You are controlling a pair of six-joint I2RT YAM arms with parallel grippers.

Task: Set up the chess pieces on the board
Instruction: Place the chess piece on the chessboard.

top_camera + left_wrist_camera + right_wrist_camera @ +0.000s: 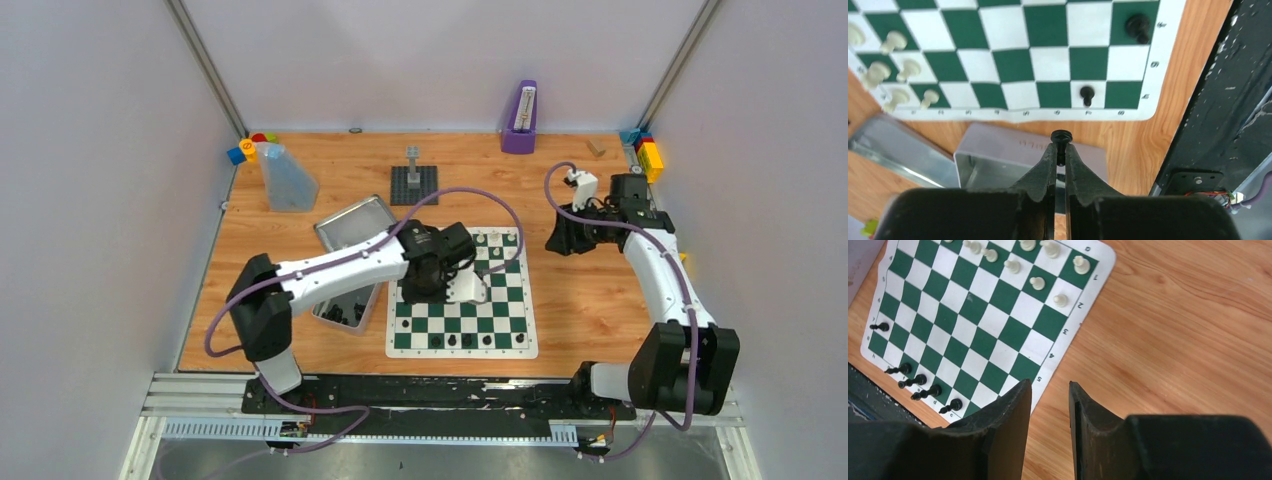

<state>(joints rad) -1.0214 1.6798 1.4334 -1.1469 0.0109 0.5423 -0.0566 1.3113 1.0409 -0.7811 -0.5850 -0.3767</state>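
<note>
The green-and-white board (462,322) lies mid-table; it also shows in the left wrist view (1048,65) and in the right wrist view (998,340). My left gripper (1061,146) is shut on a small black chess piece (1061,136), held above the board's left side. My left gripper (437,278) hangs over the board's left side. Black pieces (468,341) line the near row; a black pawn (1087,93) and another black piece (1138,26) stand on the board. Cream-white pieces (1037,283) stand at the far rows. My right gripper (1050,385) is open and empty over bare wood right of the board.
A silver metal tin (352,258) with several black pieces (342,312) lies left of the board. A dark baseplate with a grey tower (413,180), a clear bag (286,178), a purple holder (520,118) and coloured blocks (648,155) stand along the far side.
</note>
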